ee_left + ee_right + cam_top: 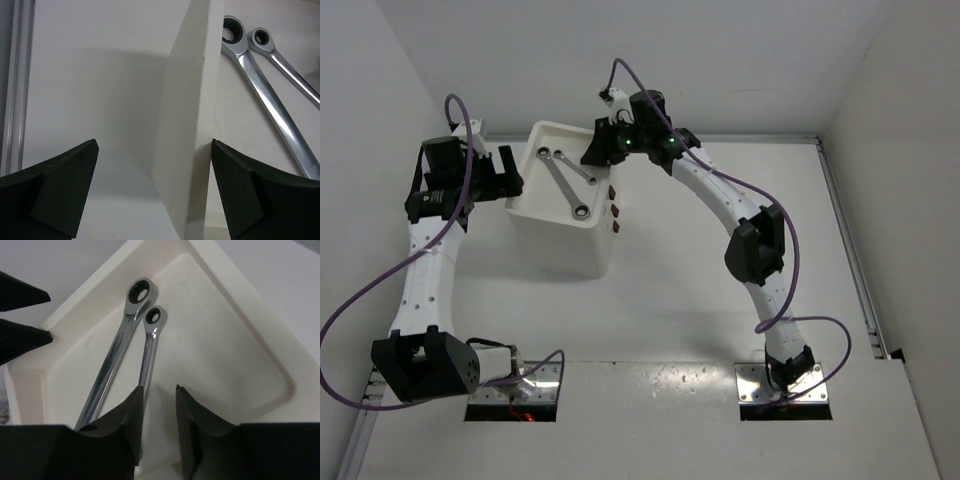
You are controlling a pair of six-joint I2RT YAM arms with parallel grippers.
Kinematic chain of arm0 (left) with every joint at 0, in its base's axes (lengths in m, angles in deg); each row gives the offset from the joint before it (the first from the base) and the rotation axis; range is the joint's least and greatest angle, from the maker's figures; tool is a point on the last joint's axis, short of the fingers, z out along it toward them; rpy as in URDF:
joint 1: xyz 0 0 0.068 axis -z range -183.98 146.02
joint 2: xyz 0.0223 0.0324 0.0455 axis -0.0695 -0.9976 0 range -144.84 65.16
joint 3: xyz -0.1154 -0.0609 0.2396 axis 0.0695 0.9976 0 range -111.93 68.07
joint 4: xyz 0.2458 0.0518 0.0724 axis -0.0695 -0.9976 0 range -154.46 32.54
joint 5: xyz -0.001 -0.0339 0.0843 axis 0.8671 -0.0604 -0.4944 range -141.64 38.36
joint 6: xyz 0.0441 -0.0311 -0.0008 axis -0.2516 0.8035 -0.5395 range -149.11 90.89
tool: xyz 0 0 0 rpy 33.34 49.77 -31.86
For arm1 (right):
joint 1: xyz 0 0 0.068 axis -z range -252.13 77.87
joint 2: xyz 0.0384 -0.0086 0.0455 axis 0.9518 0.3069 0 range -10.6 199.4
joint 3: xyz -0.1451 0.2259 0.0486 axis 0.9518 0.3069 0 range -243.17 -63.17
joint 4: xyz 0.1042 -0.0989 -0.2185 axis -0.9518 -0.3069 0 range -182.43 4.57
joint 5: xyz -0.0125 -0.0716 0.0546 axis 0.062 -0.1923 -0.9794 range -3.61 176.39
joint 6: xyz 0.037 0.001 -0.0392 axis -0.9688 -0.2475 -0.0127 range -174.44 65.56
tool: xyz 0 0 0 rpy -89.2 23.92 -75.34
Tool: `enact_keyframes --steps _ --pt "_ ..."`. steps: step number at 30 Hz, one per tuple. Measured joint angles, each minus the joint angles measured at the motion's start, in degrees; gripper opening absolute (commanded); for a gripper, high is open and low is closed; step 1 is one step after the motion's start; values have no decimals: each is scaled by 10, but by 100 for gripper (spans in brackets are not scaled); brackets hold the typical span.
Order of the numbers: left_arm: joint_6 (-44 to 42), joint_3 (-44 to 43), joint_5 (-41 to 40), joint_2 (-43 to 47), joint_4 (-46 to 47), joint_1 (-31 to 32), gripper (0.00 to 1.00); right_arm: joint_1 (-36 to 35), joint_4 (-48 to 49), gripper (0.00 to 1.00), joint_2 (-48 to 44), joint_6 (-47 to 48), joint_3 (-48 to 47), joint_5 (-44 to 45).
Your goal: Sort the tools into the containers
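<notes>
Top view: white plastic box unit (pixel 565 245) at the left back of the table. Its shallow rectangular top tray (pixel 542 192) holds both tools in sight, a longer silver metal wrench (pixel 564 184) and a shorter silver metal wrench (pixel 578 168), heads toward the far left corner. Right gripper (pixel 598 152) over the tray's far right edge; left gripper (pixel 506 176) just beside the box's left wall.

Left wrist: jaws spread wide either side of the box's wall edge, gripping nothing.

Right wrist: jaws narrowly parted, gap empty. Shorter wrench's long axis runs away from the gripper; its shaft passes under one fingertip (pixel 136 400), beside the gap, not in it. Judgement: wrench lies free in the tray, right arm nearer, a straight lift should clear it
</notes>
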State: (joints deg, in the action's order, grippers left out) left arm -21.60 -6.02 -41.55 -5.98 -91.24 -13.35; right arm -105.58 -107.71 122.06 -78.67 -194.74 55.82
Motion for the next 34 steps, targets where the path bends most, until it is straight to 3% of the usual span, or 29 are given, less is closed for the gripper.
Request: enact_keyframes --steps 2,7,16,21,26,31,34 --pt "0 0 1 0 0 0 100 2 19 58 -7 1 9 -5" --pt "-9 -2 7 0 -3 -1 100 4 23 76 -62 12 59 -10" --pt "-39 -74 29 8 -30 -4 100 76 -36 80 -241 73 126 14" --pt "-75 -98 74 44 -48 -3 100 176 -89 88 -371 118 271 65" --pt "-92 -102 96 63 -59 27 100 266 -128 90 -426 154 426 118" --pt "-100 -38 87 63 -62 56 100 335 -141 93 -491 187 626 162" --pt "-100 12 71 64 -62 56 100 352 -144 93 -554 199 689 177"
